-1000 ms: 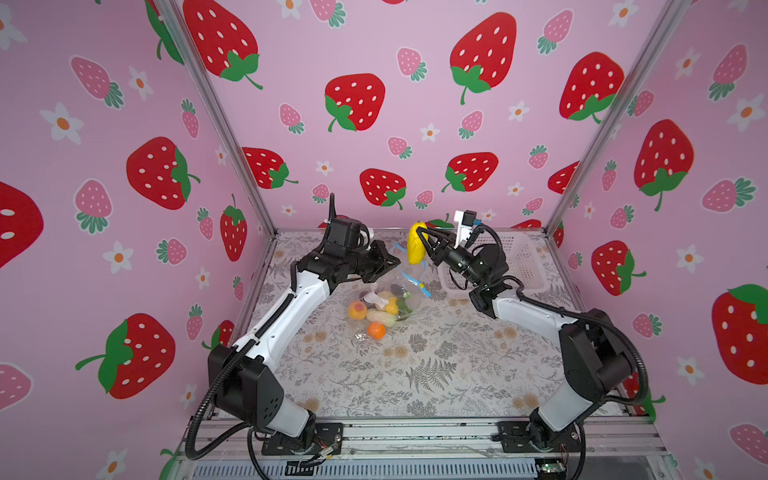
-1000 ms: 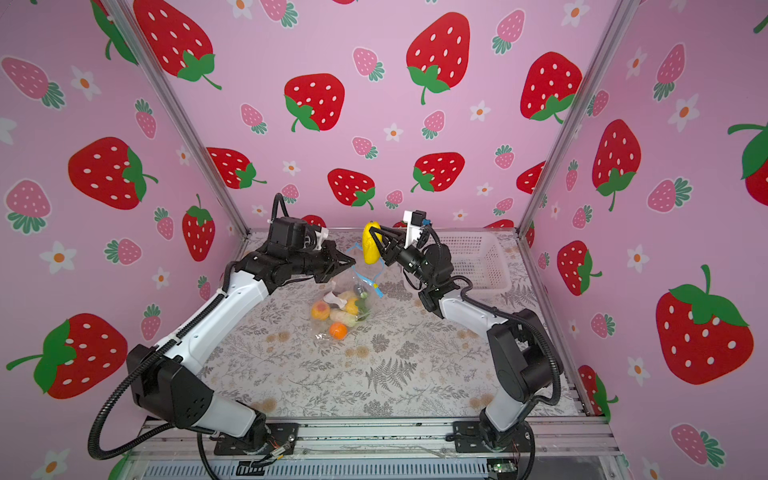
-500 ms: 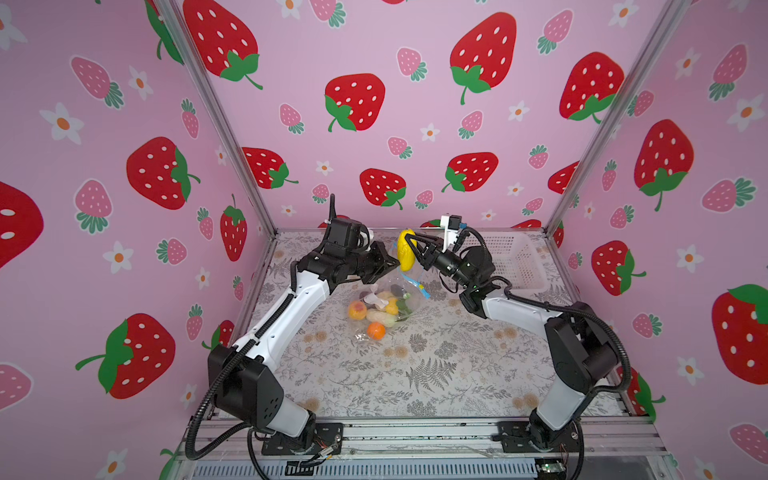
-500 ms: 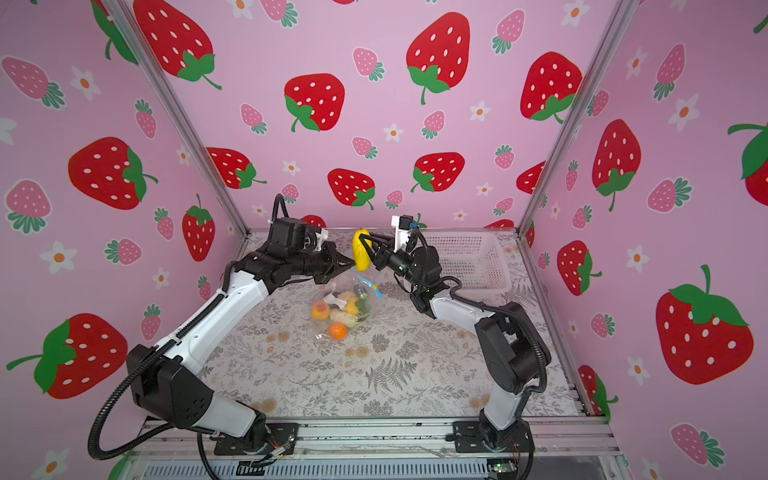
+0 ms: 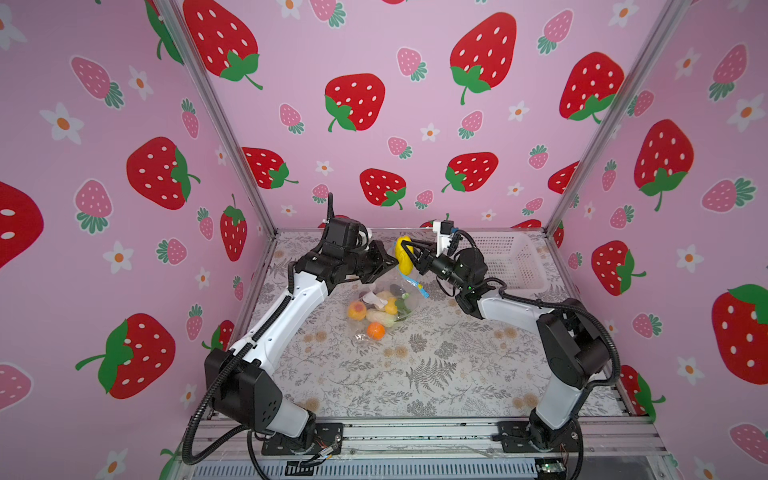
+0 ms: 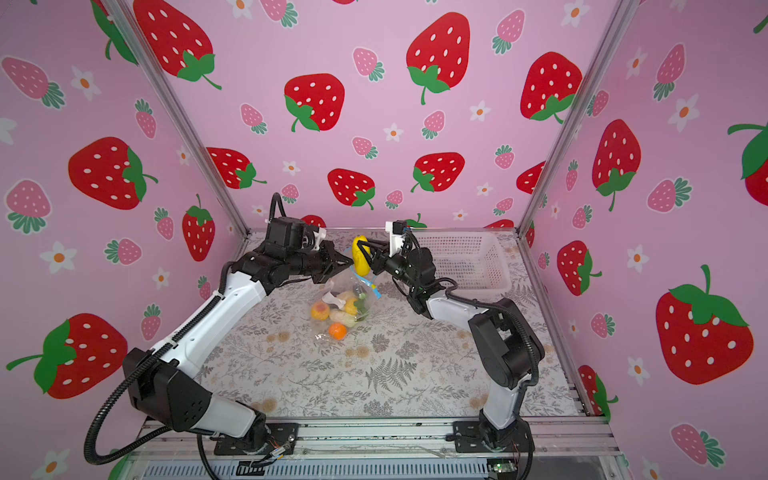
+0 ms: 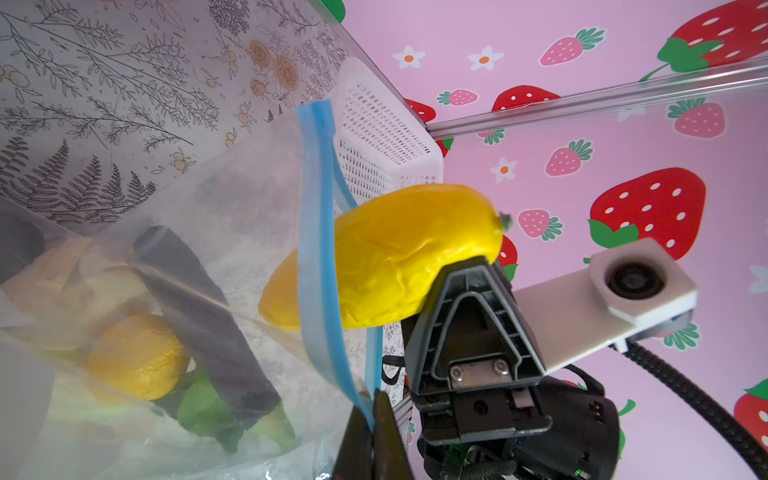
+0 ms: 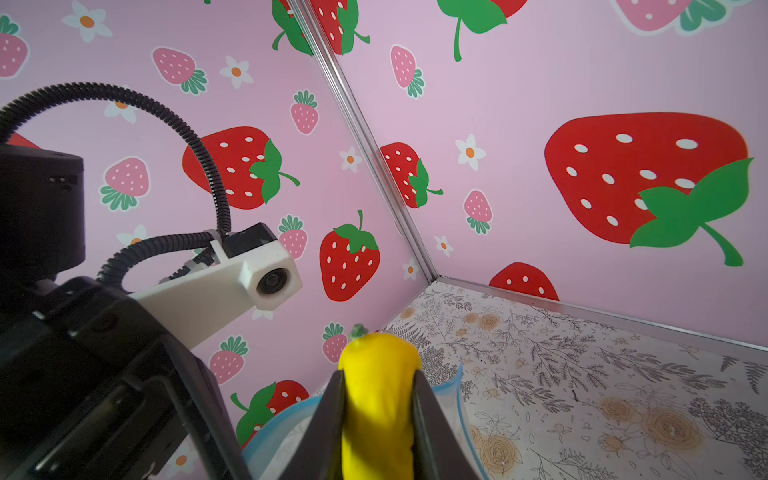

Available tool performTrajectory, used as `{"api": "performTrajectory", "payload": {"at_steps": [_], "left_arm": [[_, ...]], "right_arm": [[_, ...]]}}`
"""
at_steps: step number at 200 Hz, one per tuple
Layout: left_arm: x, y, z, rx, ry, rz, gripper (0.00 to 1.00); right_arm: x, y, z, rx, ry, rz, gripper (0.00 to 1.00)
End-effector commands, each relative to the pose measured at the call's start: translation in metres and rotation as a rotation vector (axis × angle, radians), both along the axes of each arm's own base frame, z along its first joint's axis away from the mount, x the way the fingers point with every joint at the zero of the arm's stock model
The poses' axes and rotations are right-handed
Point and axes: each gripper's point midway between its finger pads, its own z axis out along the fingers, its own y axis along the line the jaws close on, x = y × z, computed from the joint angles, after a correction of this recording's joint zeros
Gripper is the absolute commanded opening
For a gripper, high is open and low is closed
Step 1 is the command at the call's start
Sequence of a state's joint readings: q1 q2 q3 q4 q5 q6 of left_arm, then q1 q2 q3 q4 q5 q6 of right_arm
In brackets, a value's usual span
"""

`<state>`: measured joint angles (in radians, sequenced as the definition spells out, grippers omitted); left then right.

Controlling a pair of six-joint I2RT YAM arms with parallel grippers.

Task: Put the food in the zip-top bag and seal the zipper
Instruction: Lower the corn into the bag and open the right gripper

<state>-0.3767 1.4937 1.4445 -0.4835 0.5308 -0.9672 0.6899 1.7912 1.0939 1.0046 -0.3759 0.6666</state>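
Observation:
The clear zip-top bag [image 5: 384, 297] [image 6: 345, 295] hangs from my left gripper [image 5: 390, 262] [image 6: 348, 261], which is shut on the blue zipper [image 7: 318, 232] at the bag's mouth, as the left wrist view [image 7: 372, 419] shows. Inside lie a peach [image 5: 356, 309], an orange [image 5: 375, 330], a lemon [image 7: 137, 357] and a dark piece [image 7: 208, 316]. My right gripper [image 5: 406, 254] [image 6: 363, 255] [image 8: 378, 374] is shut on the yellow vegetable [image 5: 402, 245] [image 6: 358, 245] [image 7: 407, 253] [image 8: 380, 415]. The vegetable's lower end sits inside the open mouth.
A white mesh basket [image 5: 511, 262] [image 6: 469, 257] [image 7: 382, 129] stands at the back right against the wall. The table wears a floral cloth [image 5: 436, 365]. Pink strawberry walls close in three sides.
My right gripper has carried the vegetable leftward to the bag's mouth, close beside the left gripper. The left gripper has kept its hold on the bag.

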Motion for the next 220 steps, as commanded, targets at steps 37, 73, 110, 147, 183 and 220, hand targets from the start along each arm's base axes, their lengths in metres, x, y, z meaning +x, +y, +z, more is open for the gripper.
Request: {"api": "performTrajectory", "payload": {"at_steps": [37, 73, 110, 147, 183, 220], "left_arm": [[0.000, 0.002, 0.029, -0.017, -0.070, 0.003, 0.00], [0.000, 0.002, 0.029, -0.016, -0.071, 0.000, 0.00], [0.000, 0.002, 0.027, -0.017, -0.068, 0.001, 0.00], [0.000, 0.002, 0.027, -0.017, -0.068, 0.001, 0.00], [0.001, 0.001, 0.028, -0.018, -0.070, 0.001, 0.00], [0.001, 0.002, 0.026, -0.017, -0.067, 0.003, 0.00]], "right_arm": [[-0.004, 0.011, 0.000, -0.019, -0.043, -0.008, 0.16], [-0.006, 0.014, -0.009, -0.049, -0.041, -0.008, 0.16], [-0.006, 0.014, -0.014, -0.063, -0.039, -0.013, 0.17], [-0.008, 0.014, -0.018, -0.066, -0.044, -0.005, 0.19], [-0.008, 0.016, -0.021, -0.076, -0.046, 0.003, 0.23], [-0.010, 0.017, -0.019, -0.085, -0.056, 0.009, 0.32]]}}
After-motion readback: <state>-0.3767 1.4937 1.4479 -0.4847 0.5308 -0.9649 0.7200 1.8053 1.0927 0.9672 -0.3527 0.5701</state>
